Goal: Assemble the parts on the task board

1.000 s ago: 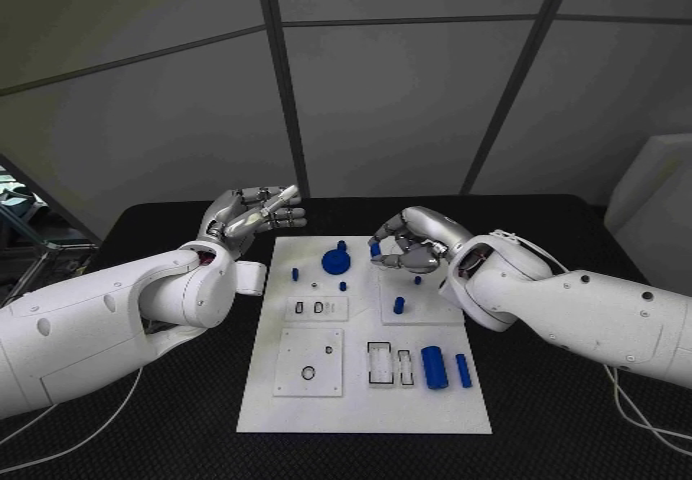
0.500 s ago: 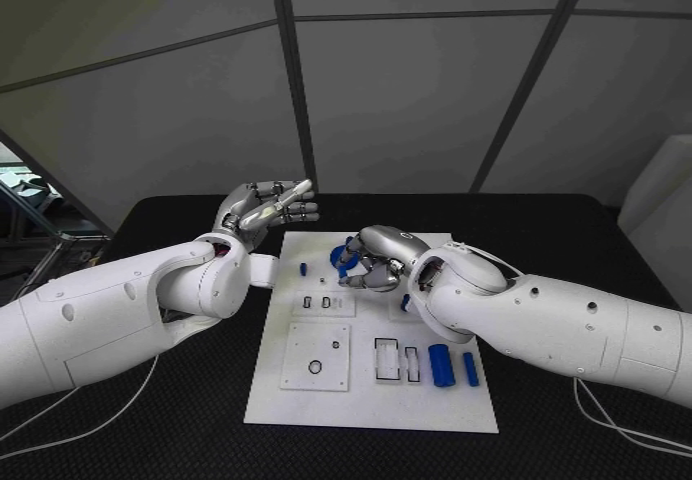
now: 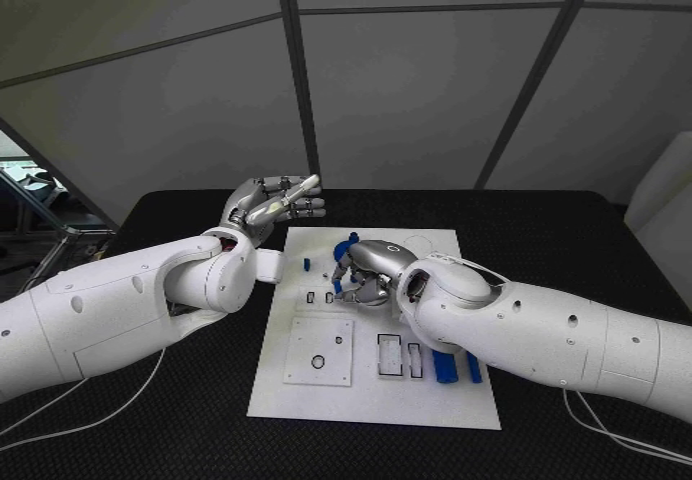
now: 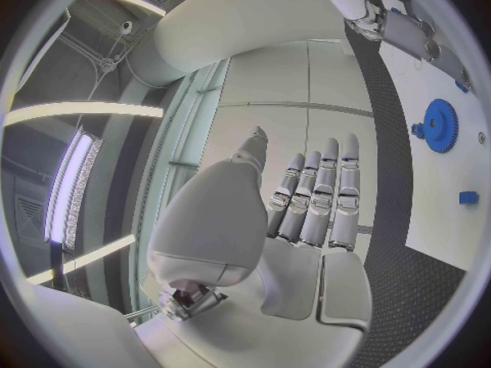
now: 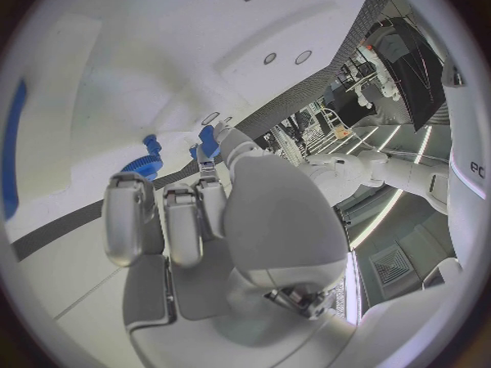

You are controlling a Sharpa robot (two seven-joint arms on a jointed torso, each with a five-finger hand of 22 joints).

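Right hand (image 3: pixel 364 272) moved left onto task board (image 3: pixel 378 400) | grasp seemingly on a small blue piece | left hand (image 3: pixel 274 204) raised, holding nothing

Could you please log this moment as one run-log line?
left hand: raised beside board, holds nothing | right hand: over board by blue gear, seemingly grips a small blue piece

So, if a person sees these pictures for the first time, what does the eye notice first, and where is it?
First come the two big white arms meeting over the white task board in the middle of the black table. The right hand is low over the board's far part, beside the blue gear. The left hand is raised beyond the board's far left corner, holding nothing, with its fingers straight.
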